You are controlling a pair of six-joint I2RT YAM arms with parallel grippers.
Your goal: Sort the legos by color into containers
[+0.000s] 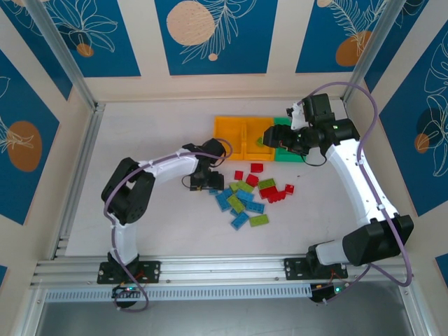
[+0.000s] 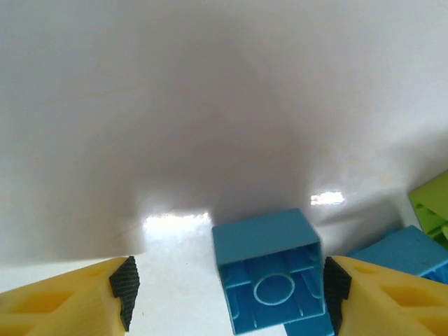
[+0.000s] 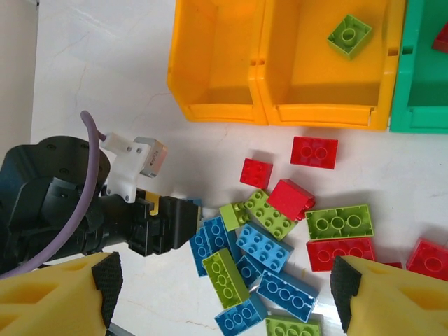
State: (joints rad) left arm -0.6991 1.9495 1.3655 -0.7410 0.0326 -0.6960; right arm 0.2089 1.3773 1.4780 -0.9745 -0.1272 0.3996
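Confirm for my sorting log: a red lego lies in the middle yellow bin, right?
Not quite. The lego in the middle yellow bin is lime green, not red; the right wrist view shows it.

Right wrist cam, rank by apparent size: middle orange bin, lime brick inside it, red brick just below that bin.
1. middle orange bin
2. red brick
3. lime brick, which looks only slightly smaller than the red one; near tie.
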